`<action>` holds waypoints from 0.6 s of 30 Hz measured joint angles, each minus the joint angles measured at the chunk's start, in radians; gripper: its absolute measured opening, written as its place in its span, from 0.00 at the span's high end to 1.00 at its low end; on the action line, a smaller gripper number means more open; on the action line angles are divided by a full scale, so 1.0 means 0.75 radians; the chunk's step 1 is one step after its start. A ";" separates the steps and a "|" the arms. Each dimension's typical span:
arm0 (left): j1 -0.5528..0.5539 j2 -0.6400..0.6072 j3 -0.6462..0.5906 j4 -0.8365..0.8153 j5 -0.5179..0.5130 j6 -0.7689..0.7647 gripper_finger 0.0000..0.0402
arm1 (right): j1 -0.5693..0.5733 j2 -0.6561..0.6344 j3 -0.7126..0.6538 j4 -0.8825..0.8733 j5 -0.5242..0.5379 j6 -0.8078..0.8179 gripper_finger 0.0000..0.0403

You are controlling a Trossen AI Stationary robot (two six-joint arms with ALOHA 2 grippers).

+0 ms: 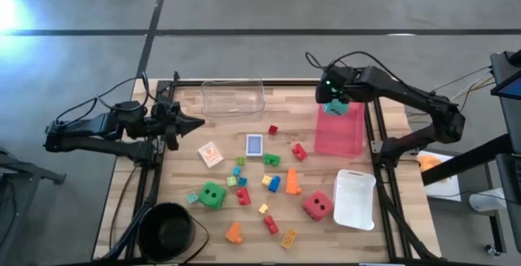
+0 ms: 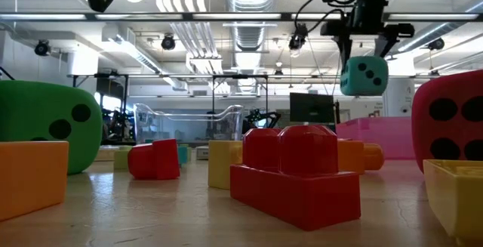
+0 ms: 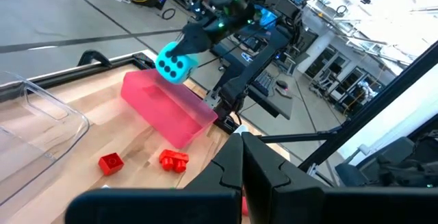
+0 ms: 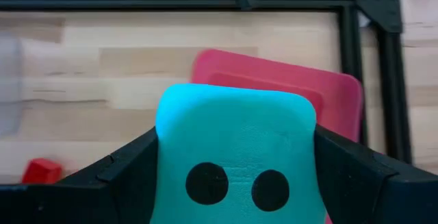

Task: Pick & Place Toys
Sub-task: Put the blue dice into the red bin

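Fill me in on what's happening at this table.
The right gripper holds a teal dotted die in the air above the pink tray. The left gripper waits shut over the table's left edge. The green die, red die and small bricks lie scattered on the table.

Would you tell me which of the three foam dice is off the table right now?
The teal die: the right gripper holds it in the air over the pink tray, while the green die and red die sit on the tabletop.
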 joint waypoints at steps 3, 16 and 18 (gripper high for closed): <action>0.000 0.000 0.000 0.005 0.002 -0.060 0.99 | -0.029 0.018 -0.027 -0.006 -0.001 -0.035 0.25; -0.001 0.000 0.000 0.009 -0.001 -0.239 0.99 | -0.151 0.073 -0.331 0.257 -0.079 -0.078 0.25; -0.001 0.000 0.000 0.010 -0.001 -0.243 0.99 | -0.162 0.073 -0.369 0.284 -0.074 -0.078 0.25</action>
